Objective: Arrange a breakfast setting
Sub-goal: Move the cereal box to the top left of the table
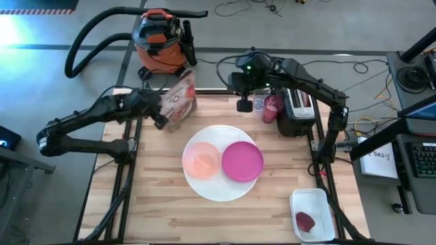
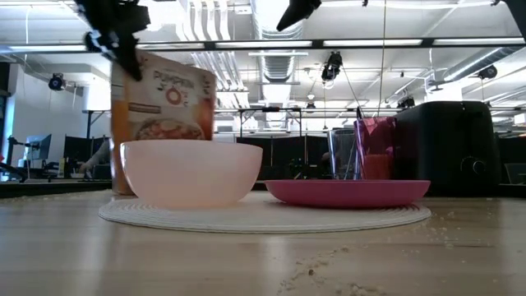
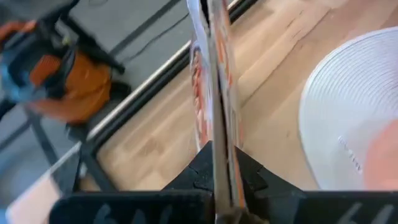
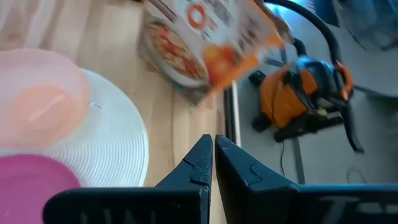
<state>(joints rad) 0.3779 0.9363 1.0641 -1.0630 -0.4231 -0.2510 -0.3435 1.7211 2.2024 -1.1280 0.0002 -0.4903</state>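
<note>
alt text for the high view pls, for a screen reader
The left gripper is shut on the top edge of an upright cereal bag at the table's back edge. A pale pink bowl and magenta plate sit on a large white placemat; the right gripper hovers shut, empty.

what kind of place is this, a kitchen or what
Most likely a robotics lab or workshop, not a kitchen. A shop vacuum stands on the bare floor behind the wooden table, loose cables run around the frame, and the low view shows exposed ceiling ducts and strip lights.
</note>
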